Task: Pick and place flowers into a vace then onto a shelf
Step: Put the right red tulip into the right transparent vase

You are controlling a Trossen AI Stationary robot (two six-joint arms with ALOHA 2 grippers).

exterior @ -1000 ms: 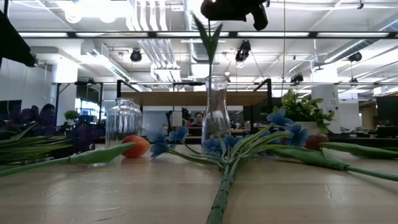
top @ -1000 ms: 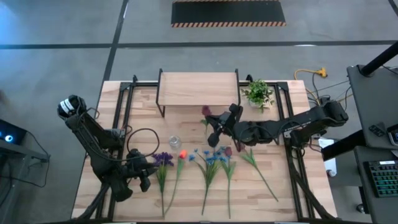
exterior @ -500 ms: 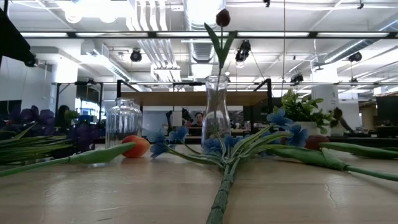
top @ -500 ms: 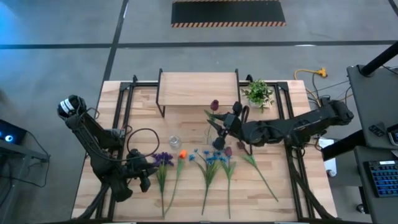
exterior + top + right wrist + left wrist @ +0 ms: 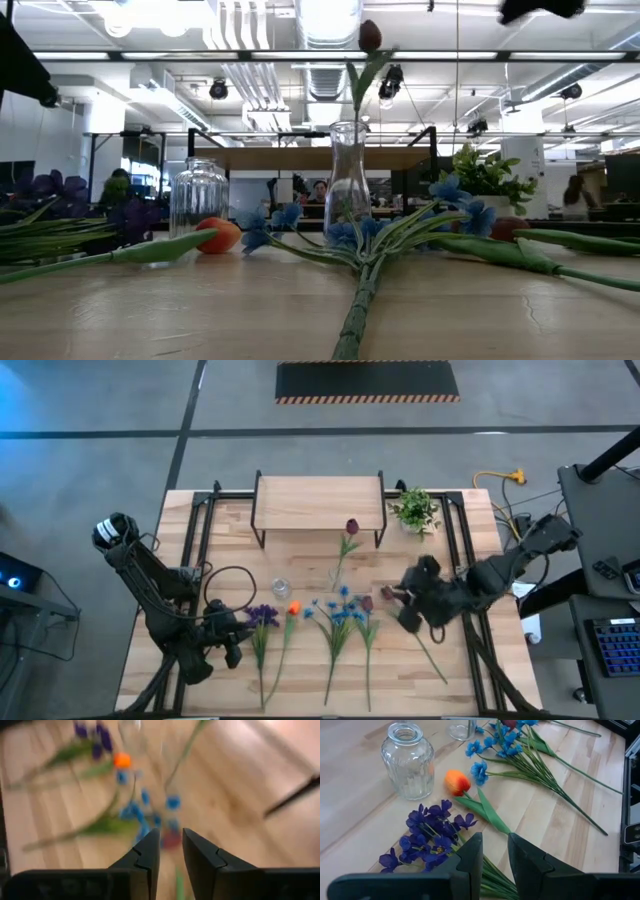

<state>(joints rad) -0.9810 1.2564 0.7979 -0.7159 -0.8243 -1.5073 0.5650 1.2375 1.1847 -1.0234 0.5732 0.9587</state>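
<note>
A dark red tulip (image 5: 351,526) stands with its stem in the clear narrow-necked vase (image 5: 335,575), leaning toward the shelf; the low view shows its bloom (image 5: 370,35) above the vase (image 5: 347,185). On the table lie the purple cluster (image 5: 262,616), orange bud (image 5: 294,608), blue blooms (image 5: 340,612) and another red tulip (image 5: 367,603). My right gripper (image 5: 398,600) hovers right of that lying tulip, slightly open and empty (image 5: 171,837). My left gripper (image 5: 238,643) waits beside the purple cluster (image 5: 427,837), slightly open and empty (image 5: 495,842).
The wooden-topped shelf (image 5: 320,503) stands at the table's far middle, with a leafy potted plant (image 5: 415,510) to its right. A small ribbed glass jar (image 5: 281,588) stands left of the vase. One more green stem (image 5: 425,645) lies right of the blue blooms.
My right gripper has let go of the dark red tulip and drawn away from the vase, toward the table's right and near edges. The tulip has dropped with its stem into the vase and now leans there on its own.
</note>
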